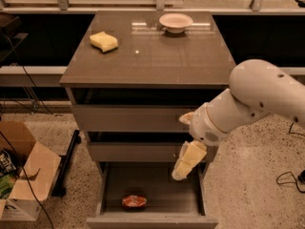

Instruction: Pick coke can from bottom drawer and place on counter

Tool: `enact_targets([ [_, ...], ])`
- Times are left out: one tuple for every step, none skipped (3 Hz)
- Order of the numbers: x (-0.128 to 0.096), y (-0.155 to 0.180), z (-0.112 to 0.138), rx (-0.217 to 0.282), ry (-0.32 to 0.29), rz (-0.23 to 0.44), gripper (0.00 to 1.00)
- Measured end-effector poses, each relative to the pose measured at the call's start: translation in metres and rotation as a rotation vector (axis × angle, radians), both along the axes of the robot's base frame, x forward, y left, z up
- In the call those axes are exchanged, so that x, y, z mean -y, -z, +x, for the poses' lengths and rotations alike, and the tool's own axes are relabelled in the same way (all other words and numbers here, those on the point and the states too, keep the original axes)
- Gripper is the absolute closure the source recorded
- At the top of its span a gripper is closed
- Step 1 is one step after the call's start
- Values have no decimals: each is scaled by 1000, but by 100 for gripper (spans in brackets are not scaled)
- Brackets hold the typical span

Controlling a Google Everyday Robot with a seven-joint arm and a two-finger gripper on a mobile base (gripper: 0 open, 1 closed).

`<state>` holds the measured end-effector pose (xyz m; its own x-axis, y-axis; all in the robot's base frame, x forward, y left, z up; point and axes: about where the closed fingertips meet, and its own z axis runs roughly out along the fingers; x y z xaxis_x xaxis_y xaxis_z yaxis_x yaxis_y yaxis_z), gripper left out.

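Observation:
The coke can (134,202) lies on its side, red, near the front of the open bottom drawer (157,194). My gripper (183,168) hangs from the white arm over the drawer's right half, above and to the right of the can, not touching it. The counter (157,56) is the glossy grey-brown top of the cabinet, above the two shut upper drawers.
A yellow sponge (104,41) lies on the counter's back left and a white bowl (176,22) at the back centre. An open cardboard box (24,173) stands on the floor at the left. A black cable (288,178) lies on the floor at the right.

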<state>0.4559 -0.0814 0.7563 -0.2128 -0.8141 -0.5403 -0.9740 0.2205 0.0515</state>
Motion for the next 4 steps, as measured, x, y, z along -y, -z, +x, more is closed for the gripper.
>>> enact_targets([
  [-21, 35, 2, -41, 1, 68, 0],
  [-41, 73, 6, -78, 3, 153, 0],
  [-60, 123, 8, -106, 18, 260, 0],
  [-68, 162, 6, -129, 29, 347, 0],
])
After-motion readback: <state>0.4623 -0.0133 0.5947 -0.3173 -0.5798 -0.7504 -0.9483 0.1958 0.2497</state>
